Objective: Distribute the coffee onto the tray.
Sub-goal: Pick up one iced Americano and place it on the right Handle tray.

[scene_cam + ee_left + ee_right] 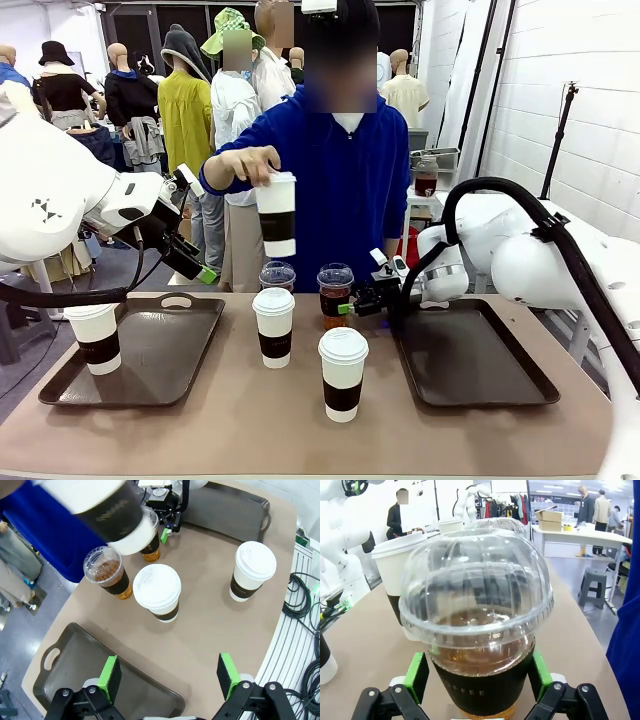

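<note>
A person's hand holds one white coffee cup [276,213] [107,510] in the air over the table's far edge. My left gripper [198,228] [169,675] hangs open just left of it, with nothing between its pads. Another white cup [93,337] stands on the left tray [160,365] [80,670]. Two white cups [273,326] [343,372] stand mid-table. My right gripper [345,303] [477,680] is open, its green pads on either side of a clear dome-lidded cup [334,293] [477,630]. The second clear cup [277,275] [107,572] stands beside it.
The right tray [470,355] [225,510] lies bare behind my right gripper. Cables [300,605] run along the table's near side in the left wrist view. The person in blue stands at the far edge, close to the clear cups.
</note>
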### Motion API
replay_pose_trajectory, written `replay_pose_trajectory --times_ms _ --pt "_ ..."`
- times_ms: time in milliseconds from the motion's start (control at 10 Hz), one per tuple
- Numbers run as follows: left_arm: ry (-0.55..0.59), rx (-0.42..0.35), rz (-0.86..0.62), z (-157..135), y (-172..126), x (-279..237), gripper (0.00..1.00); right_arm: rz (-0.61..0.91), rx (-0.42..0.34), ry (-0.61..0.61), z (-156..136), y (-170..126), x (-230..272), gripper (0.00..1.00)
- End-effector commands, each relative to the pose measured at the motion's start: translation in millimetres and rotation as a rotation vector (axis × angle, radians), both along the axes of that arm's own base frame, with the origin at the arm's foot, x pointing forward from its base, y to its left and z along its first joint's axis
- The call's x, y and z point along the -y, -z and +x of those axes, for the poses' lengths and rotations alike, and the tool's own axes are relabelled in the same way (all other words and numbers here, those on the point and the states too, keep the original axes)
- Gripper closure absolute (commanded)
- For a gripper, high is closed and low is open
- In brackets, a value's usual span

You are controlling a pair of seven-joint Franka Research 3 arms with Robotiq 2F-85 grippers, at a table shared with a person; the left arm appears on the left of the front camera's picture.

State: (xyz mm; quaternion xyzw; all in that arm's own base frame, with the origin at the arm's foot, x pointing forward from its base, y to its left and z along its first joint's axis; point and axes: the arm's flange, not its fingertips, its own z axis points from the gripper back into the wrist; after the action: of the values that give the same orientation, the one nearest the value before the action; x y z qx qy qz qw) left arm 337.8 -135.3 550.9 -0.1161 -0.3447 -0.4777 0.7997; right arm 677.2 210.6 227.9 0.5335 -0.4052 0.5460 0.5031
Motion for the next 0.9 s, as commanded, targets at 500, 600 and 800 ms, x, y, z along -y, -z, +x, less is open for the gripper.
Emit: replay_pose_trajectory --times_ms 500,600,800 --pt "0.008 -0.006 -0.005 -0.5 -0.1 -1.0 0.00 -0.024 -0.026 -0.035 5.8 -5.3 -11.3 0.23" --pt "0.008 -0.006 -0.005 -0.5 -0.1 -1.0 0.00 -0.030 -0.030 -0.038 3.9 -7.8 -11.7 0.23" --pt "0.008 -0.006 -0.005 -0.5 -0.1 -1.0 0.00 -0.029 -0.028 -0.043 -2.4 -16.4 -10.0 0.23"
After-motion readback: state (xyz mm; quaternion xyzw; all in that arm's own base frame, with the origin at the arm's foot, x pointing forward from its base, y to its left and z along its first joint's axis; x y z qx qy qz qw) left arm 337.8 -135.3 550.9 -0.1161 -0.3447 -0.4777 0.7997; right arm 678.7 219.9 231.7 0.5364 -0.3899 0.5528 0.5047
